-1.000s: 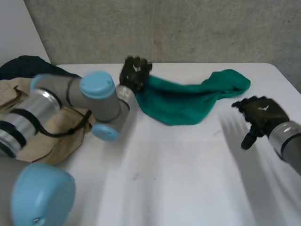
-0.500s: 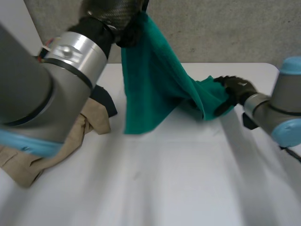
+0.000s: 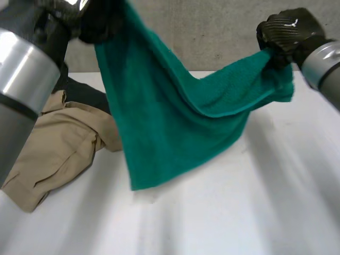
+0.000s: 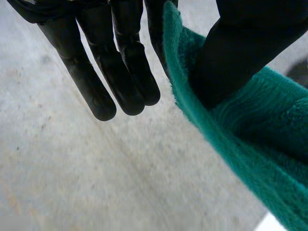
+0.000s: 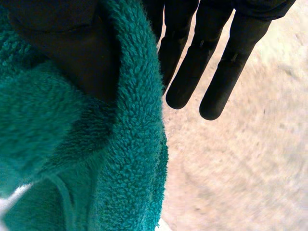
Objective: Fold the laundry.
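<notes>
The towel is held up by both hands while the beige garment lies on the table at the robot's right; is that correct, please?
Not quite: the head view shows the beige garment at the robot's left. The left hand and right hand do hold the towel up.

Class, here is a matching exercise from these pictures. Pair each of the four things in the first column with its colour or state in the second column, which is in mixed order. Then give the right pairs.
Things:
1. towel
2. tan garment
3. dark garment
4. right hand

States:
A. pinching one end of the towel
B. green, held up in the air
C. lying crumpled
D. partly hidden behind the towel

Pairs: 1-B, 2-C, 3-D, 4-A.
</notes>
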